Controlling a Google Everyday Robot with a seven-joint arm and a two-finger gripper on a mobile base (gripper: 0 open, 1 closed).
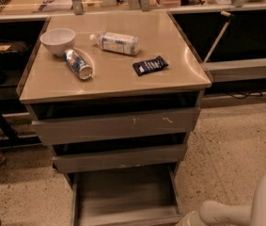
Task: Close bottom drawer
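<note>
The bottom drawer (123, 192) is pulled far out at the foot of the grey cabinet, and its shallow tray shows nothing inside. Its low front runs along the lower edge of the view. The middle drawer (121, 157) and the scratched top drawer (116, 125) above it stand slightly out. Only my white arm (236, 211) shows, at the bottom right beside the drawer's right front corner. My gripper itself is out of view below the frame.
On the cabinet top (123, 86) are a white bowl (57, 40), a lying can (78, 64), a lying clear bottle (116, 42) and a black packet (150, 65). A long counter runs behind. Speckled floor (236, 145) lies to the right, and dark equipment stands at the left.
</note>
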